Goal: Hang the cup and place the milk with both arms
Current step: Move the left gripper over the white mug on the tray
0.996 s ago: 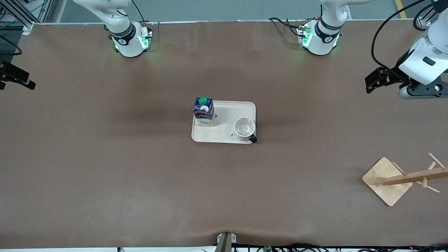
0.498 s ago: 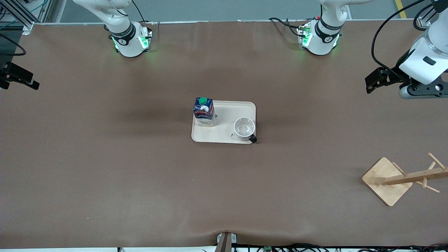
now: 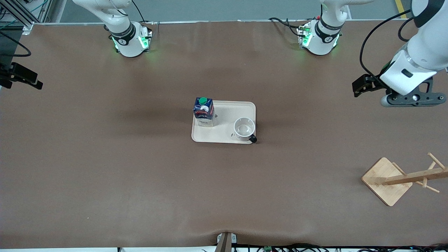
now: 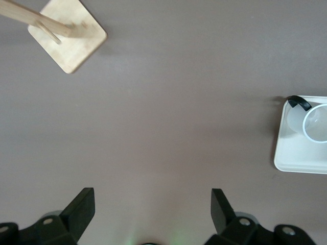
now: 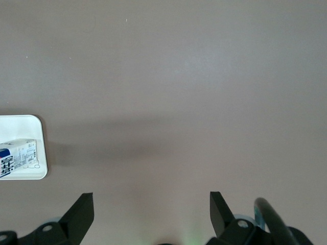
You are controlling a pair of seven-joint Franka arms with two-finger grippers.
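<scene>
Left to right in the front view. My right gripper [image 3: 22, 79] hangs over the bare table at the right arm's end, fingers [image 5: 82, 212] spread wide and empty. From it the milk [image 3: 203, 111] lies toward the table's middle, upright on the tray [image 3: 227, 134], in the corner toward my right arm's base; its long axis is vertical, green cap up. The cup [image 3: 244, 128] stands mouth-up on the same tray, at the end toward my left arm, its black handle [image 3: 252, 139] pointing at the front camera. My left gripper [image 3: 364, 85] hangs over the table at the left arm's end, fingers [image 4: 83, 206] likewise apart and empty. The rack [image 3: 399, 180] stands at the same end, closer to the front camera. Judged from this layout, milk suits my right fingers and cup my left; neither is touched yet.
</scene>
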